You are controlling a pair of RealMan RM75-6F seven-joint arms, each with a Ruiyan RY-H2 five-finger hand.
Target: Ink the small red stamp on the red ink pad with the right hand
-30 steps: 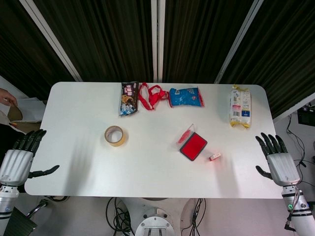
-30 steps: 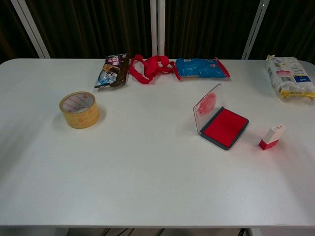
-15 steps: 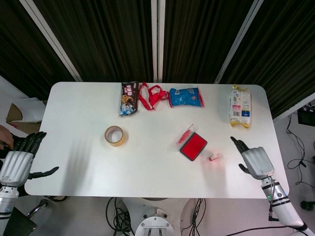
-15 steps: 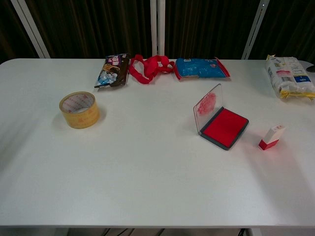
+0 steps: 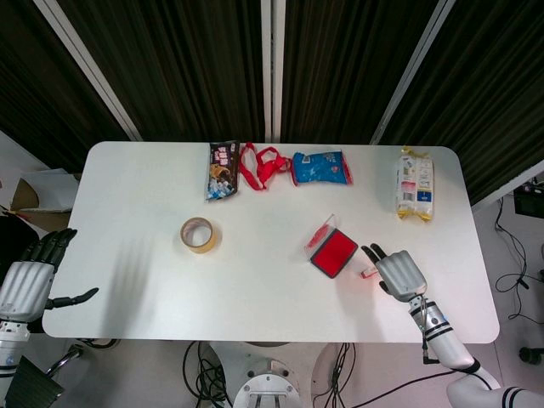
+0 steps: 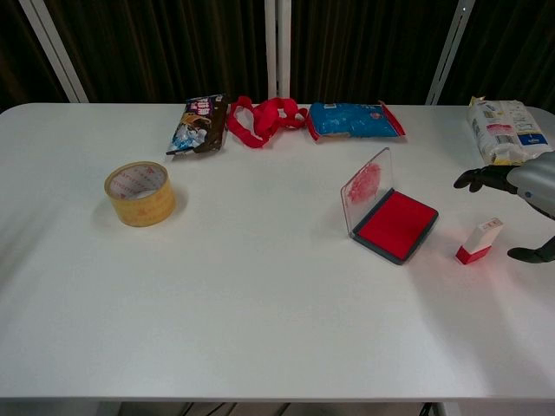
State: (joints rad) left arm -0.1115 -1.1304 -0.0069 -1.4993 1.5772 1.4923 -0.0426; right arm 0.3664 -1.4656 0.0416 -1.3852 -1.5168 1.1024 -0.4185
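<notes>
The small red-and-white stamp (image 6: 479,242) stands on the white table (image 6: 260,303), just right of the open red ink pad (image 6: 396,224) with its clear lid raised. In the head view the stamp (image 5: 369,273) shows beside the ink pad (image 5: 333,252). My right hand (image 5: 399,274) hovers just right of the stamp with fingers spread and holds nothing; in the chest view this hand (image 6: 531,189) enters from the right edge, fingers above the stamp and thumb lower. My left hand (image 5: 30,282) hangs open off the table's left edge.
A yellow tape roll (image 6: 140,192) lies at the left. Along the back sit a dark snack bag (image 6: 198,123), a red ribbon (image 6: 264,119) and a blue packet (image 6: 354,119). A white-and-yellow packet (image 6: 507,133) lies at the back right.
My right hand has moved left from beyond the table's right edge to just beside the stamp and now appears in the chest view. The left hand, stamp and ink pad stay put.
</notes>
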